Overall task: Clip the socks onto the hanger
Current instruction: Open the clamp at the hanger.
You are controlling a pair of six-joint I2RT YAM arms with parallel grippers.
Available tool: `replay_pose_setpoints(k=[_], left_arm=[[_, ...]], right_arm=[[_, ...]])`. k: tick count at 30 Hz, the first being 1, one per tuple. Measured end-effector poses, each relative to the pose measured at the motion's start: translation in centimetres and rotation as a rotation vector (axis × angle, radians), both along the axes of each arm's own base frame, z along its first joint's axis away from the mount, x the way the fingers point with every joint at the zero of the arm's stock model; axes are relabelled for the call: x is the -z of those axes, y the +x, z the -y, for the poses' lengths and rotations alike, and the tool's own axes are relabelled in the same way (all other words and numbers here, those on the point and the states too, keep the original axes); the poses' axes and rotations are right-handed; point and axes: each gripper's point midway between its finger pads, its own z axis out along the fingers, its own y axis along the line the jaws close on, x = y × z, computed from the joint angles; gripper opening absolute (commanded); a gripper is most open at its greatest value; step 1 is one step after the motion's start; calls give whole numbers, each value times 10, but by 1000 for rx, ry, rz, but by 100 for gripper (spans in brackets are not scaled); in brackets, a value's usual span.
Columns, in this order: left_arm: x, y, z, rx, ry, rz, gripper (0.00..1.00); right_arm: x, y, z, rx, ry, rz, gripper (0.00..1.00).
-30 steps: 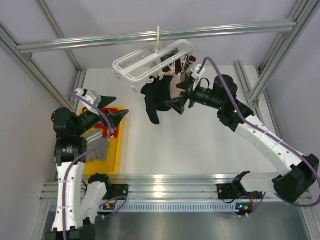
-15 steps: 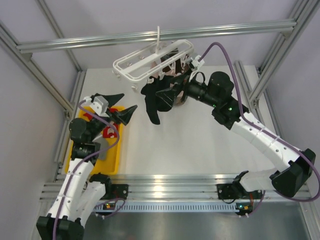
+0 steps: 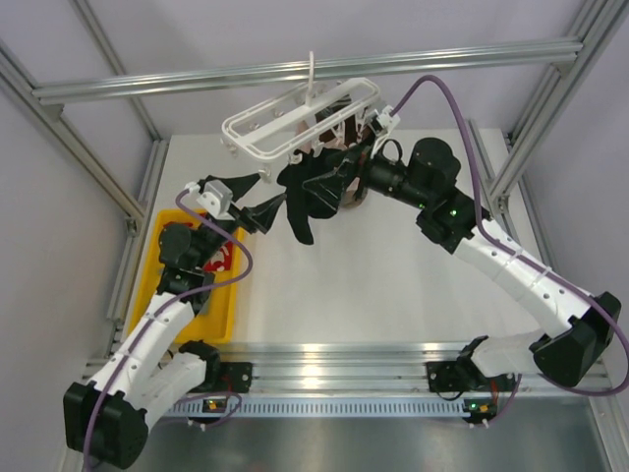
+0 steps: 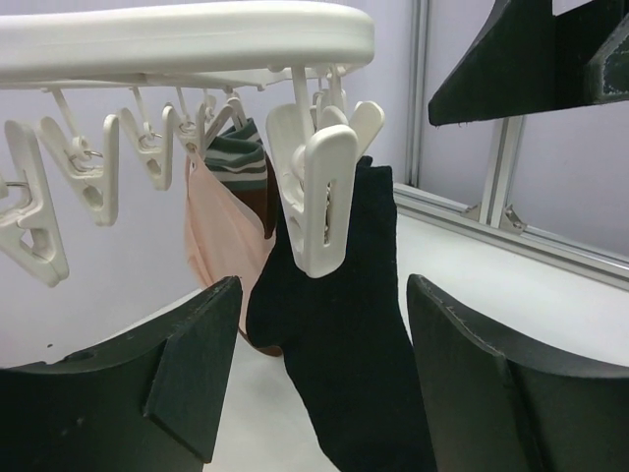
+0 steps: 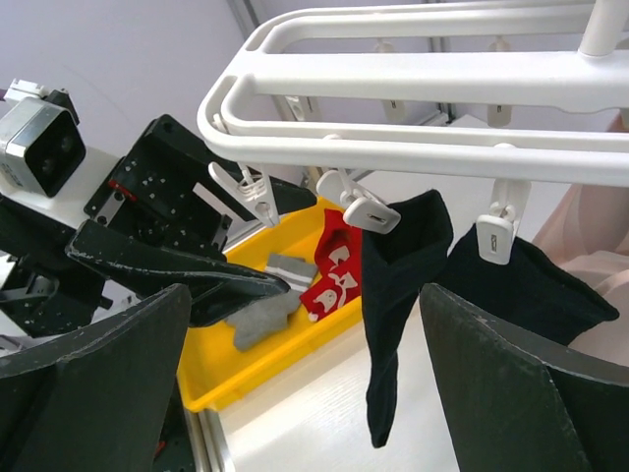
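Here my left pincer (image 3: 270, 190) and right pincer (image 5: 305, 305) are both wide open and empty; the left could knock the hanger (image 4: 197, 39) swinging.

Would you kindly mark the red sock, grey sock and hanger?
red sock (image 5: 332, 280), right wrist view, patterned middle.
grey sock (image 5: 257, 323), right wrist view, its middle.
hanger (image 5: 413, 149), right wrist view, front rail.
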Motion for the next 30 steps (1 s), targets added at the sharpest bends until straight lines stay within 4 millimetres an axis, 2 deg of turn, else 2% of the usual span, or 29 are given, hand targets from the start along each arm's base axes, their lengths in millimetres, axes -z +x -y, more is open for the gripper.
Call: replay_pose_setpoints(k=[8, 15, 18, 22, 25, 30], left_arm=[[-6, 4, 0, -32, -21, 20, 69], [-19, 6, -2, -52, -38, 38, 64], [-23, 6, -2, -55, -43, 45, 57], [-28, 5, -2, -49, -44, 55, 42], [-27, 4, 0, -41, -35, 50, 36], [-24, 2, 2, -27, -15, 36, 29]], right_arm=[[8, 7, -2, 85, -34, -17, 100], [8, -1, -23, 65, -121, 35, 100], [7, -1, -26, 53, -130, 46, 100], [6, -1, -29, 42, -123, 52, 100], [-3, -1, -33, 36, -56, 82, 98], [3, -8, -36, 12, 17, 123, 92]])
